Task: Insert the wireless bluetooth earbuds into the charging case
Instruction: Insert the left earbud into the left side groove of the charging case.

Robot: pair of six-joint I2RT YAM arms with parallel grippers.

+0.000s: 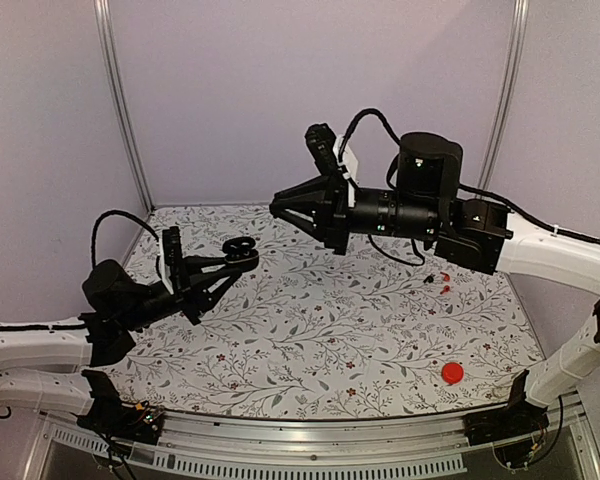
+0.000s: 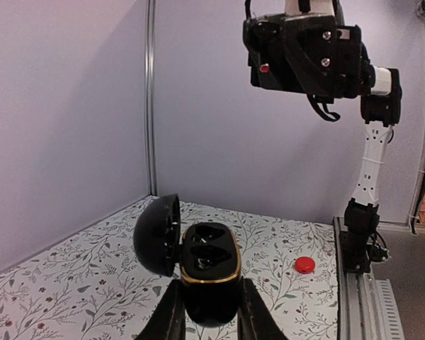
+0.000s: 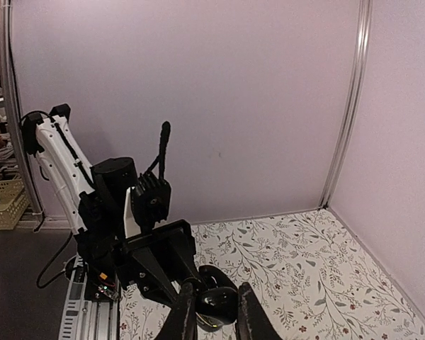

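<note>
The charging case (image 2: 210, 262) is glossy black with a gold rim, and its lid (image 2: 158, 235) is swung open to the left. My left gripper (image 2: 211, 290) is shut on the case's base and holds it above the table. From above, the case (image 1: 242, 245) sits at the left gripper's (image 1: 238, 254) tips, left of centre. My right gripper (image 1: 277, 208) hangs in the air just up and to the right of it, pointing at it. In the right wrist view a glossy black earbud (image 3: 218, 306) fills the gap of the right gripper (image 3: 214, 289), with the case (image 3: 221, 275) just beyond. Both case sockets look dark.
A flat red disc (image 1: 452, 373) lies on the floral table near the front right, also visible as the red disc (image 2: 304, 265) in the left wrist view. Two small red-spotted bits (image 1: 446, 283) lie at mid right. The right arm (image 2: 304, 49) looms over the case. Purple walls close in the back and sides.
</note>
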